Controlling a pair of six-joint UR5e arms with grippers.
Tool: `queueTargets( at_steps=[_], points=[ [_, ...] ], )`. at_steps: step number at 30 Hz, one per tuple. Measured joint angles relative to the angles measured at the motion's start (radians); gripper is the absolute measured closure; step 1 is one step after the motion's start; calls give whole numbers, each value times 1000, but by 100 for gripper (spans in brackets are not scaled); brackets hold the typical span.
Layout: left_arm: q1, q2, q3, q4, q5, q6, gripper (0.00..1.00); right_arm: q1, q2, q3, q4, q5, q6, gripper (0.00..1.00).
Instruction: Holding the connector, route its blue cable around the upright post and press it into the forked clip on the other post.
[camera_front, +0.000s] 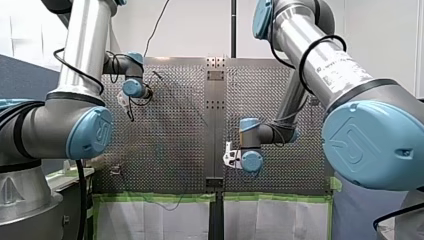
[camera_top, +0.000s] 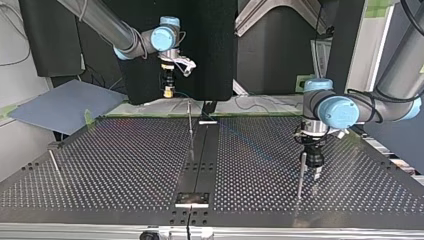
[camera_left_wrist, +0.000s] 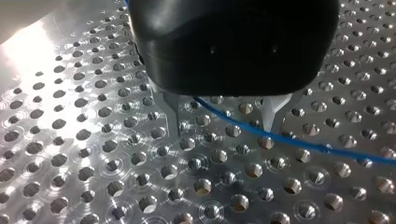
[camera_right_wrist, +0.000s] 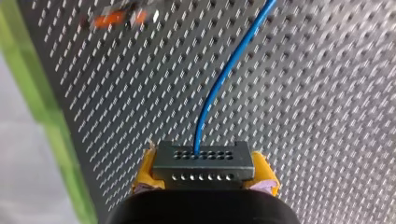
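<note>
Between the yellow pads (camera_right_wrist: 148, 171) of my right gripper (camera_top: 169, 91), found the connector (camera_right_wrist: 203, 163) clamped by its two short ends, holed face outward. Located it raised above the far edge of the perforated table (camera_top: 115, 165) in the top view. Judged it small, light and rigid, and judged the end-on grip sound, with no cause to re-grip. Traced the blue cable (camera_right_wrist: 219, 88) from the holed face out over the table. Judged it thin, limp yet slightly springy, and liable to slip off a post unless kept taut. Advised guiding it by the connector, or pinching the cable itself close to the clip. Found my left gripper (camera_left_wrist: 222, 119) low over the table, metal fingers (camera_left_wrist: 170, 112) apart and clamped on nothing. Saw the cable passing across the gap between them, near one fingertip. Could not confirm contact with either finger. Noted a thin upright post (camera_top: 300, 175) just beside that gripper in the top view.
</note>
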Motion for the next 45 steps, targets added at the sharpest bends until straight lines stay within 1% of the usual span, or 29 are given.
queueTargets(
  at_steps=[4, 8, 11, 14, 17, 20, 22, 25, 28, 30, 33, 38, 41, 45],
  points=[
    [1, 0, 0, 0, 0, 0, 15, -8, 16, 37, -11, 37, 0, 100],
    [1, -1, 0, 0, 1, 0, 15, -13, 48, 77, -36, 77, 0, 100],
    [1, -1, 0, 0, 2, 0, 15, -18, 73, 97, -61, 103, 5, 100],
    [1, -1, 0, 0, 3, 0, 15, -26, 102, 104, -88, 128, 11, 100],
    [1, -1, 0, 0, 3, 0, 15, -36, 128, 106, -115, 139, 20, 100],
    [1, -1, 0, 0, 3, 0, 15, -42, 152, 106, -139, 142, 24, 100],
    [1, 0, 0, 1, 3, 0, 15, -49, 167, 106, -154, 138, 30, 100],
    [1, -1, 0, 1, 3, 0, 15, -69, 193, 106, -180, 121, 49, 100],
    [1, 0, 0, 2, 3, 0, 15, -91, 216, 101, -203, 99, 69, 100],
    [1, 0, 0, 3, 3, 0, 15, -110, 235, 88, -222, 81, 77, 100],
    [0, 0, 0, 2, 4, 0, 15, -140, 265, 64, -245, 54, 81, 100],
    [-1, 0, 0, 1, 4, 0, 15, -185, 311, 31, -260, 32, 84, 100],
    [-2, 0, 0, 0, 4, 0, 15, -201, 335, 16, -264, 20, 84, 100],
    [-3, 0, 0, -1, 4, 0, 15, -206, 366, -8, -266, 11, 82, 100]
  ],
)
